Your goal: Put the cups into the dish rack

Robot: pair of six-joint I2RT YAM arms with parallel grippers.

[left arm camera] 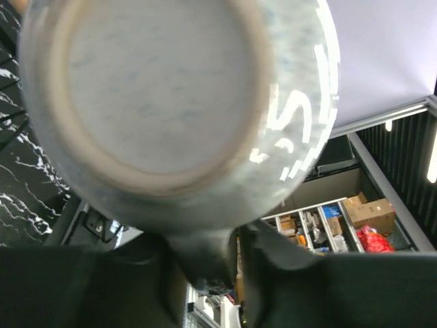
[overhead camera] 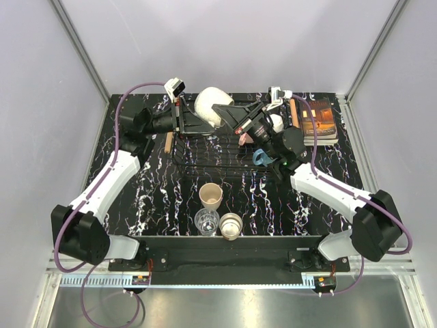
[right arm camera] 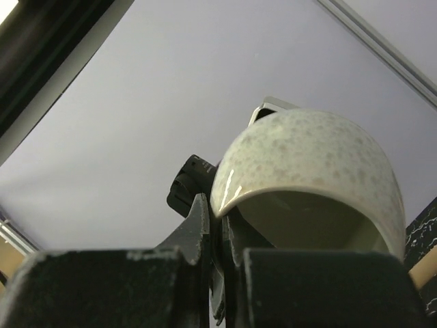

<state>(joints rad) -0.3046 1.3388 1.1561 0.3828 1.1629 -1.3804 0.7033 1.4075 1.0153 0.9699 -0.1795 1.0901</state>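
**item:** speckled cream mug [overhead camera: 208, 104], in the air over the far side of the dish rack [overhead camera: 205, 162], not yet set in it.

**holds:** left end effector [overhead camera: 196, 123] closed narrow around the mug's handle. right end effector [overhead camera: 222, 111] pinched tight on the rim from the opposite side. two grips on one mug.

**nearby:** blue mug [overhead camera: 259, 157] at the rack's right end. tan cup [overhead camera: 211, 196], glass tumbler [overhead camera: 207, 221] and a cream cup [overhead camera: 231, 225] wait on the near counter [overhead camera: 164, 205]. orange-brown book [overhead camera: 321, 119] far right.

**hazards, as i judge them:**
- arms moving apart while both grip could twist or wrench the mug.
- a handle hold alone lets the heavy body swing down once the rim is let go.
- a slip here drops it on the wires, possibly chipping it.
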